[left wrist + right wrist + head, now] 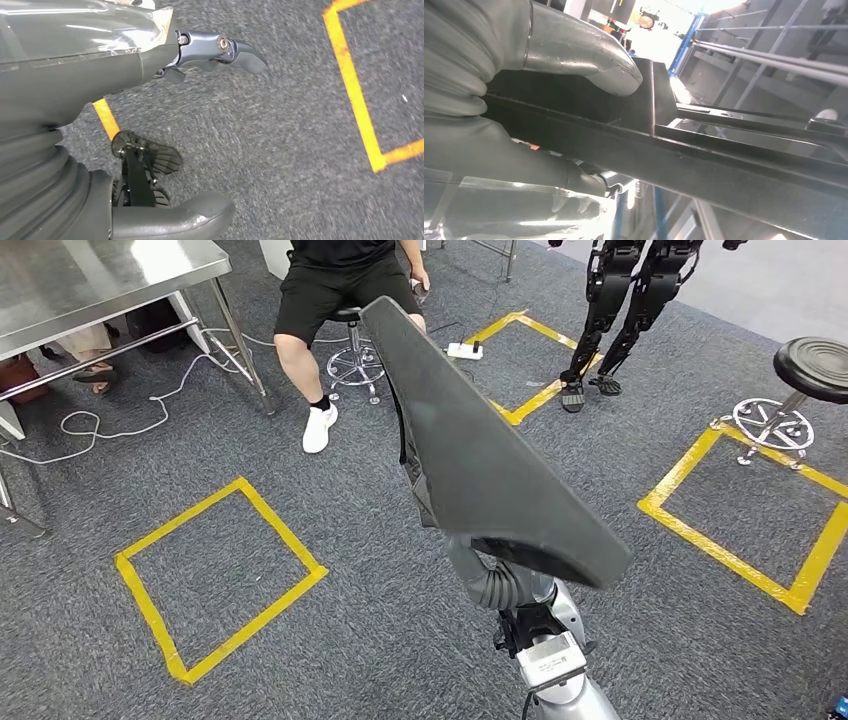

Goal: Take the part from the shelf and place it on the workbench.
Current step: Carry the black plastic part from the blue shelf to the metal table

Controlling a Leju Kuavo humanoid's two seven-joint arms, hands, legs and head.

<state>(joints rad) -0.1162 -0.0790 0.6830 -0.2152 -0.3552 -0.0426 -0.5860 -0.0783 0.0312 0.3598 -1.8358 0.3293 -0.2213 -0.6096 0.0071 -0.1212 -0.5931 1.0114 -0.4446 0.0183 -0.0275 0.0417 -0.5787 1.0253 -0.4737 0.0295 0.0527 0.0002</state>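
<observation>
Part [480,455], a long dark panel, is carried aloft, the right hand [524,100] clamping its near end, thumb on one face, fingers [574,176] beneath. Gripped so far from its middle, it could tip or slip. The left hand [215,52] hangs empty, fingers loosely spread. Farther off, a seated person [330,300] risks being clipped; the steel table [90,280] stands to the left.

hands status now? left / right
Left hand: holds nothing, fingers apart, hanging over the carpet.
Right hand: grips the long black part.
</observation>
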